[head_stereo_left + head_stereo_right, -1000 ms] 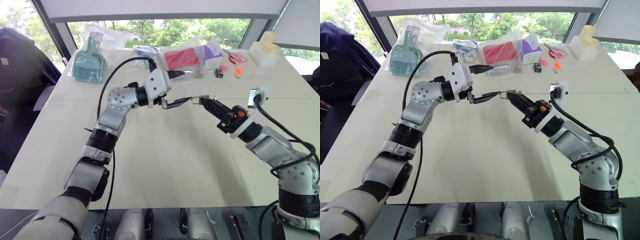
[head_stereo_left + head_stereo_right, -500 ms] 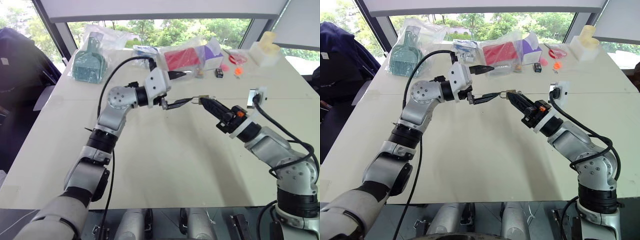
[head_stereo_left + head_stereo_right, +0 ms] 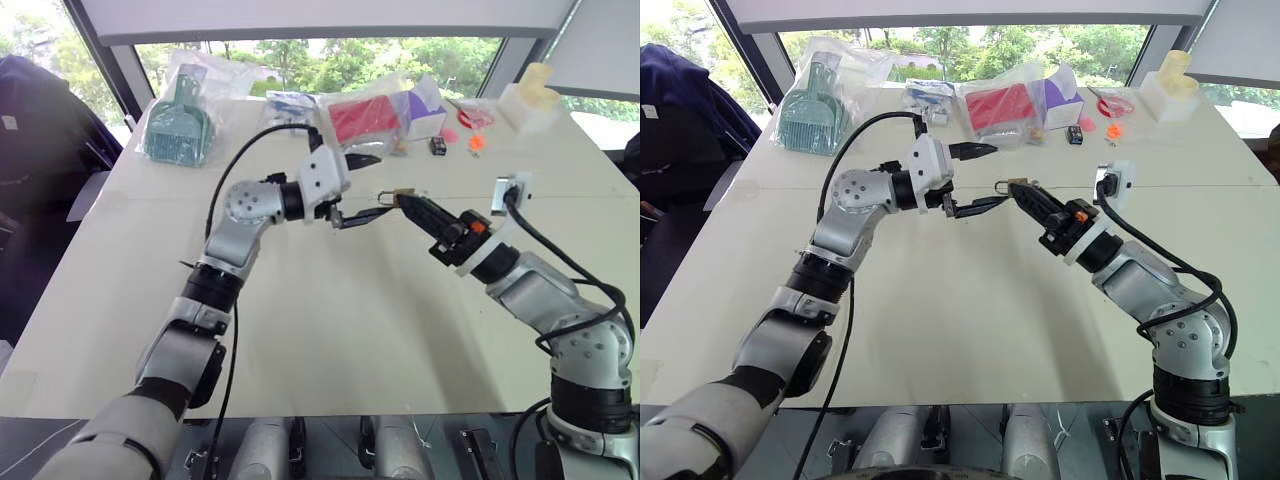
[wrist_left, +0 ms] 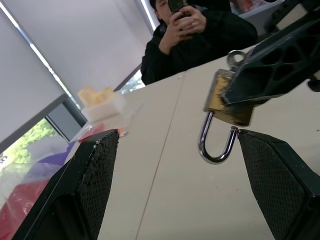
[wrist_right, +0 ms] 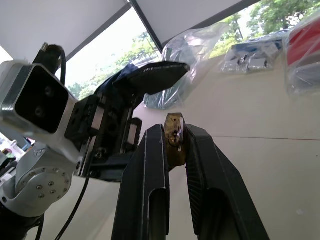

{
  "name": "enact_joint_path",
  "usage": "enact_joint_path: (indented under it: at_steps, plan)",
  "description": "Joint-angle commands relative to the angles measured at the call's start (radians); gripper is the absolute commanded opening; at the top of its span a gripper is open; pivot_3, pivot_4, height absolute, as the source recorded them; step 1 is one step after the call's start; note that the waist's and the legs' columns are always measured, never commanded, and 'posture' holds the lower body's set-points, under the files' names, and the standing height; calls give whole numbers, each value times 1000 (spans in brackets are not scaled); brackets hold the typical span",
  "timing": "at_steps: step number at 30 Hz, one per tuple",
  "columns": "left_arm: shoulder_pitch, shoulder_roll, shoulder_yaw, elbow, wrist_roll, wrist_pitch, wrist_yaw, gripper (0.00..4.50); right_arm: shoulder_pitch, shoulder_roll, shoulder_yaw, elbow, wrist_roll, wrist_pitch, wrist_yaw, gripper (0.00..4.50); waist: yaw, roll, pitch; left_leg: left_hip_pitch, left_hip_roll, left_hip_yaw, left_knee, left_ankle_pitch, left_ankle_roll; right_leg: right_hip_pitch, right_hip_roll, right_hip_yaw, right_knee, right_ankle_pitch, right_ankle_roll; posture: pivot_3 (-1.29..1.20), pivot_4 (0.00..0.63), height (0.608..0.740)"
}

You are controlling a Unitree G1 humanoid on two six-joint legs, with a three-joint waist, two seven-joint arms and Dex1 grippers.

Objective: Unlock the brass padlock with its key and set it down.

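Note:
My right gripper (image 3: pixel 404 199) is held up over the white table (image 3: pixel 330 320), shut on the brass padlock (image 3: pixel 404 193). In the right wrist view the padlock's gold body (image 5: pixel 173 140) is pinched between the two black fingers. Its silvery shackle loop (image 4: pixel 216 145) sticks out toward my left gripper (image 3: pixel 372 187). That gripper is open, with one finger on each side of the shackle and touching nothing. A small silvery ring (image 4: pixel 235 54) shows at the body's far end; I cannot tell whether it is the key.
Along the table's far edge lie a bagged teal scoop (image 3: pixel 178 125), a bagged red item (image 3: pixel 365 118), a purple box (image 3: pixel 425 105), a small black box (image 3: pixel 438 146) and a cream object (image 3: pixel 530 95). A person (image 4: pixel 200 35) holding a phone sits beyond the table.

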Motion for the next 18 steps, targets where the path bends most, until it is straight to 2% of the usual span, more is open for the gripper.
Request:
enact_joint_path:
  at_steps: [1, 18]
  plan:
    - [-38, -7, 12, 15, 15, -48, 19, 3920, 2, 5, -7, -54, 30, -1, -1, 0, 0, 0, 0, 0, 0, 0, 0, 0, 0, 0, 0, 0, 0, 0, 0, 0, 150, 735]
    - [-77, -19, 20, 120, 67, -148, 76, 3920, 7, 16, 12, -65, 45, 1, -18, 0, 0, 0, 0, 0, 0, 0, 0, 0, 0, 0, 0, 0, 0, 0, 0, 0, 150, 735]
